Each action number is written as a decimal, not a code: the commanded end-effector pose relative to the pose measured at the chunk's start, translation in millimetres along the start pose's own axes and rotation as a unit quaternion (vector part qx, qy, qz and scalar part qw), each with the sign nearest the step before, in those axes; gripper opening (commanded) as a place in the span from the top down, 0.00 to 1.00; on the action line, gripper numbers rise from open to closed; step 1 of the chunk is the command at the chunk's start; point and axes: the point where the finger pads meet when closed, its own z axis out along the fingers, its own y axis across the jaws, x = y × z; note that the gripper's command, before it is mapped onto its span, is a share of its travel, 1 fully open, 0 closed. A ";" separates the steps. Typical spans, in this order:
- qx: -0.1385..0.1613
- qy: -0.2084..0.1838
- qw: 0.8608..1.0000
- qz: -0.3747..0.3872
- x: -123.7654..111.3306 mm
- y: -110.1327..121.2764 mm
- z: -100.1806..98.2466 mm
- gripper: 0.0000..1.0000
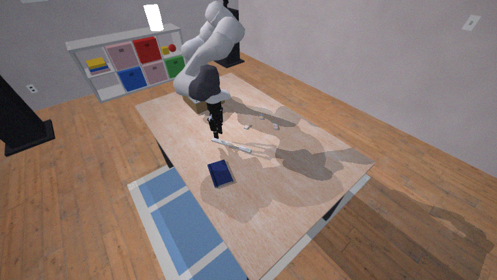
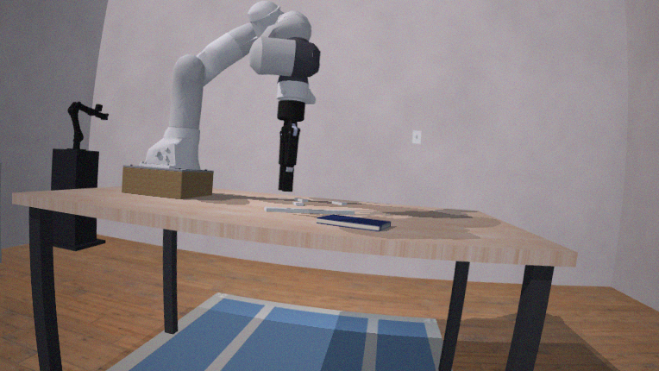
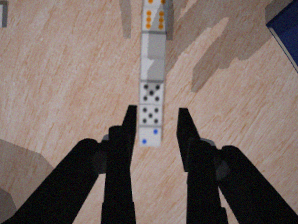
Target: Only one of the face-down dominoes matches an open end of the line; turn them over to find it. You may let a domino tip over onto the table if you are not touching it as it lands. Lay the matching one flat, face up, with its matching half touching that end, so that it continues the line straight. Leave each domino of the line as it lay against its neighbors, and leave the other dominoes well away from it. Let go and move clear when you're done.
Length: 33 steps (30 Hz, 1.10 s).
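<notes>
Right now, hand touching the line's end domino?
Apart. Exterior view: the hand hangs above the table, clear gap down to the end domino lying flat.

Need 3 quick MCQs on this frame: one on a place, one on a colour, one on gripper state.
1. Where does the dark blue book lie?
A. on the wooden table
B. on the rug
C. in the shelf unit

2. What colour are the pips on the line's nearest domino, next to the plain grey one?
A. orange
B. black
C. green

3. The black gripper is:
A. clamped on a domino
B. part open, holding nothing
C. out of view

Answers: 1 A, the top view shows it on the tabletop. 2 B, dark pips in the wrist view. 3 B, gaps show either side of the domino.
</notes>
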 end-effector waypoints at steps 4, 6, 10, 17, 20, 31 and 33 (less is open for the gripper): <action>0.004 -0.001 1.000 0.004 -0.6 -2.4 -20.1 0.67; 0.004 -0.001 1.000 0.004 -0.6 -2.4 -26.3 0.67; 0.004 -0.001 1.000 0.004 -0.6 -2.4 -32.5 0.67; 0.004 -0.001 1.000 0.004 -0.6 -2.2 -51.8 0.67; 0.004 -0.001 1.000 0.004 -0.5 -2.2 -58.2 0.67; 0.004 -0.001 1.000 0.004 -0.5 -2.1 -68.1 0.67; 0.004 -0.001 1.000 0.004 -0.5 -2.1 -68.6 0.67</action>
